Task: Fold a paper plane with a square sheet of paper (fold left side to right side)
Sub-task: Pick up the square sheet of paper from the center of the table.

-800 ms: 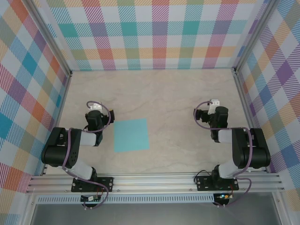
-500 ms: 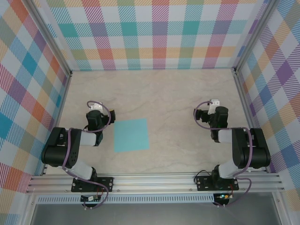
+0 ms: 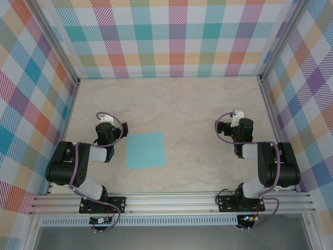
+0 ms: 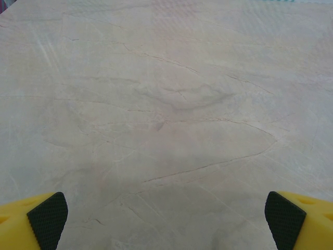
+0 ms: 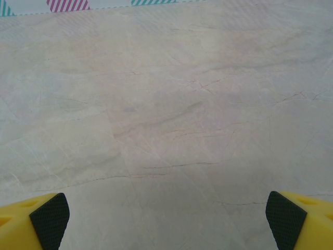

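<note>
Teal square sheet of paper [image 3: 146,150] lies flat and unfolded on the marbled surface [image 3: 182,104]. It sits between the two arms, its left edge just beside the left arm [image 3: 78,161] and well apart from the right arm [image 3: 265,166]. The left claw [image 4: 166,219] has its jaws spread wide. Its yellow fingers [image 4: 15,229] show at the lower corners of the wrist view, bare surface between them, nothing held. The right claw [image 5: 167,219] is likewise spread wide over bare surface, with nothing in its grasp.
</note>
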Available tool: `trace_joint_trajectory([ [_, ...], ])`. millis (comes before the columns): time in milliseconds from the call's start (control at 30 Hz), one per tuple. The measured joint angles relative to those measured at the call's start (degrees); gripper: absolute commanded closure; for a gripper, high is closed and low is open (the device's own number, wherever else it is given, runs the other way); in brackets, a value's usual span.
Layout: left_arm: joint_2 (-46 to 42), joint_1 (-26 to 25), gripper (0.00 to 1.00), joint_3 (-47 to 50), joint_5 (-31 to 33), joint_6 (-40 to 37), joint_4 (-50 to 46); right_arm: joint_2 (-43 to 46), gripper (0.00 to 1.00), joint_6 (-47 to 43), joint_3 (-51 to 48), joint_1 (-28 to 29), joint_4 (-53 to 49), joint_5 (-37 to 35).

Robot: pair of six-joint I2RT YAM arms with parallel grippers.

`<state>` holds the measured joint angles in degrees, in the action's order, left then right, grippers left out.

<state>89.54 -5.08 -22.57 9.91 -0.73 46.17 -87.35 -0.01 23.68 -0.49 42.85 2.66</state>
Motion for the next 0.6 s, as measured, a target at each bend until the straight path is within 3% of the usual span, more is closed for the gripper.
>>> trace_joint_trajectory([
  [133, -5.20, -0.02, 0.00, -3.43, -0.02, 0.02, -11.34, 1.62, 0.00, 0.81, 1.05, -0.07, -4.46, -0.48],
  [233, -14.67, -0.44, 0.00, -6.86, 0.17, 1.33, -19.93, 8.00, 0.00, 1.64, 3.91, -0.17, -13.16, 0.28],
  [400, -25.79, -1.31, 0.00, -14.84, -0.37, 11.78, -36.59, 19.41, 0.00, 6.34, 9.99, 1.44, -25.57, 1.99],
  [600, -25.59, -1.66, 0.00, -20.65, -10.78, 25.33, -57.81, 21.46, 0.00, 14.38, 15.56, 16.96, -37.05, -0.74],
])
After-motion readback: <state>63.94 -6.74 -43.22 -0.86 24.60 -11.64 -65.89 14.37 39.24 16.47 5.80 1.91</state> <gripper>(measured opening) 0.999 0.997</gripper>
